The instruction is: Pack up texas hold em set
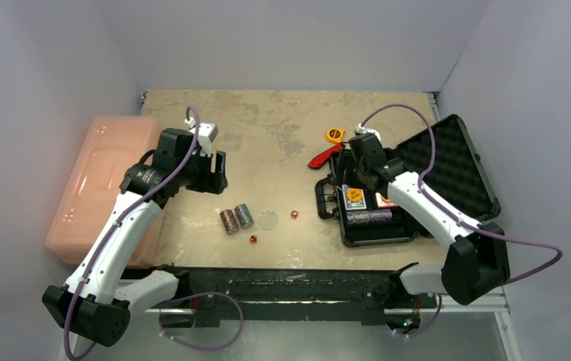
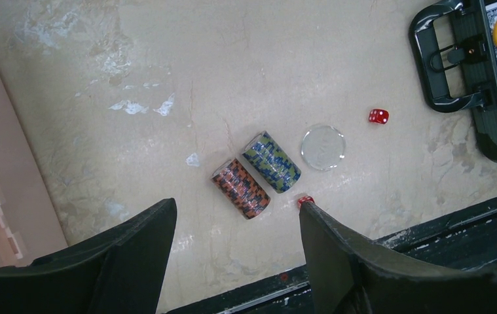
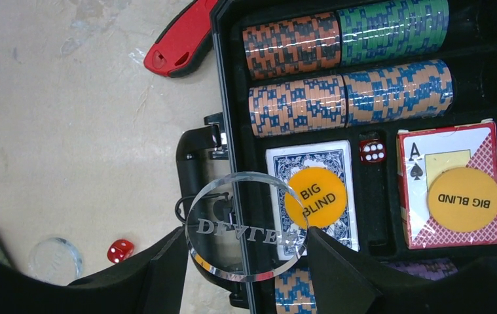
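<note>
The black case [image 1: 357, 235] lies open at the right, its foam lid [image 1: 451, 165] leaning back. In the right wrist view it holds several chip rolls [image 3: 344, 72], two card decks [image 3: 308, 196] with orange "big blind" buttons, and a red die [image 3: 371, 150]. My right gripper [image 3: 245, 235] is shut on a clear "dealer" disc [image 3: 232, 258], above the case's handle edge. My left gripper [image 2: 236, 209] is open and empty above two loose chip rolls [image 2: 241, 188] [image 2: 272, 162]. A second clear disc [image 2: 323, 148] and two red dice [image 2: 378, 116] [image 2: 305, 199] lie on the table.
A large pink bin [image 1: 101, 184] stands along the left side. A yellow tape measure [image 1: 334, 135] and a red-handled tool [image 1: 323, 158] lie behind the case. The black front rail [image 1: 282, 282] runs along the near table edge.
</note>
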You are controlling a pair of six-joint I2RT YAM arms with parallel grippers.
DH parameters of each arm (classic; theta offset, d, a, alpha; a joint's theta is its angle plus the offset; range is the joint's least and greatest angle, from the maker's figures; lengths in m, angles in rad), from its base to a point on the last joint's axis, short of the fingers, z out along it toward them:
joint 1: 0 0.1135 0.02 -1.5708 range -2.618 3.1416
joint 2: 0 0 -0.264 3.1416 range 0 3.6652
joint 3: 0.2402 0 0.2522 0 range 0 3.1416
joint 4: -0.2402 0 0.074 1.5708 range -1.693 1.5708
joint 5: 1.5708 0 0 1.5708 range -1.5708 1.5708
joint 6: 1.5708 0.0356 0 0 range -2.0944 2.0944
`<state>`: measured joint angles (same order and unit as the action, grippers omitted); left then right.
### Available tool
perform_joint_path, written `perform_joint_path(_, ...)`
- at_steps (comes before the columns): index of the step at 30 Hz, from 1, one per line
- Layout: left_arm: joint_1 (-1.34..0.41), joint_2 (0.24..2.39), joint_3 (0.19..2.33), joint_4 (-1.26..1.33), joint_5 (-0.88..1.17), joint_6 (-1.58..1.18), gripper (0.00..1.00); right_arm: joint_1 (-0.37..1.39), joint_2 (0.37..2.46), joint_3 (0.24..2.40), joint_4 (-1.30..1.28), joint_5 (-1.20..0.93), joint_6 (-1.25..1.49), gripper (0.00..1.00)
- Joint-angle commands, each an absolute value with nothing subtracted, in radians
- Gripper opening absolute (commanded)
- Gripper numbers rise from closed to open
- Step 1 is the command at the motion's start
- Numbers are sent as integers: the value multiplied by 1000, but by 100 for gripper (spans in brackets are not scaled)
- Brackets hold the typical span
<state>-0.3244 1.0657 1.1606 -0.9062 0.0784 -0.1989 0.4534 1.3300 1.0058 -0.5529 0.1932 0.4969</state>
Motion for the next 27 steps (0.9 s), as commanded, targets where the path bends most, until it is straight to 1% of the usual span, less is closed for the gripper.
perform_joint_path(1,-337,1059,1149,-882,86,-193,68,431,1333,999,-515,168,505,23)
perform_joint_path(15,-337,1052,1152,-881,106,-193,68,385,1332,911,-487,186,510,24)
perform_joint_path(21,-340,1052,1151,-880,115,-194,68,379,1366,917,-491,199,517,24)
perform_joint_path(27,-344,1054,1148,-878,113,-194,68,372,1399,934,-497,219,520,26)
